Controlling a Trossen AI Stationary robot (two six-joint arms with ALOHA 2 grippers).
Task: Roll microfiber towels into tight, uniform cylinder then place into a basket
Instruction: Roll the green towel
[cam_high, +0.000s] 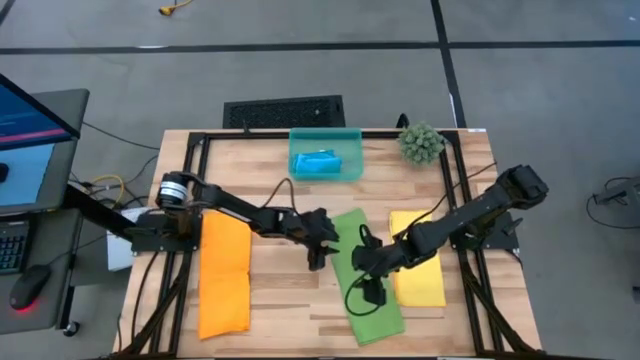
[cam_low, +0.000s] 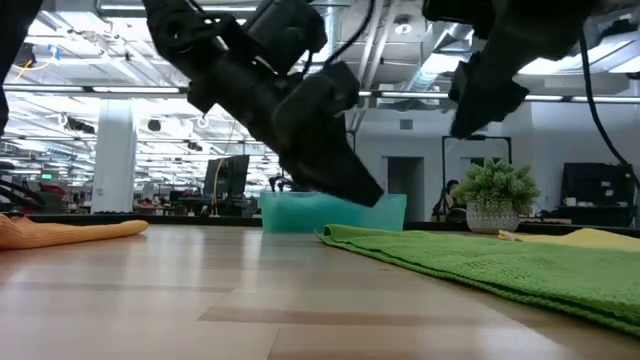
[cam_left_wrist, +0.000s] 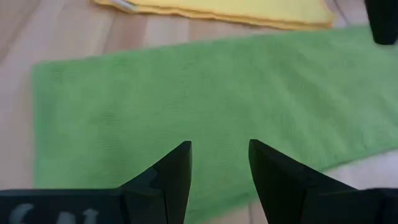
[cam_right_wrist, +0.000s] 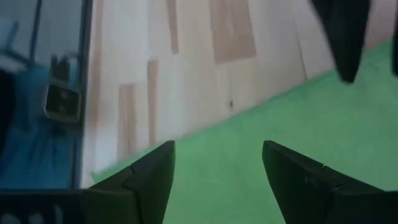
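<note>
The green towel (cam_high: 366, 278) lies flat at the table's middle, its long sides running from far to near. My left gripper (cam_high: 321, 252) stands open just above the towel's left long edge (cam_left_wrist: 219, 149), near the far end. My right gripper (cam_high: 368, 268) hangs open above the towel (cam_right_wrist: 217, 152), a little nearer the front. The orange towel (cam_high: 224, 278) lies flat at the left and the yellow towel (cam_high: 418, 272) at the right. A rolled blue towel (cam_high: 320, 163) lies in the teal basket (cam_high: 352, 140) at the far edge.
A spiky green plant ball (cam_high: 421, 143) stands to the right of the basket. A black frame (cam_high: 190, 190) runs along the table's sides and far edge. Bare wood (cam_high: 285, 300) shows between the orange and green towels.
</note>
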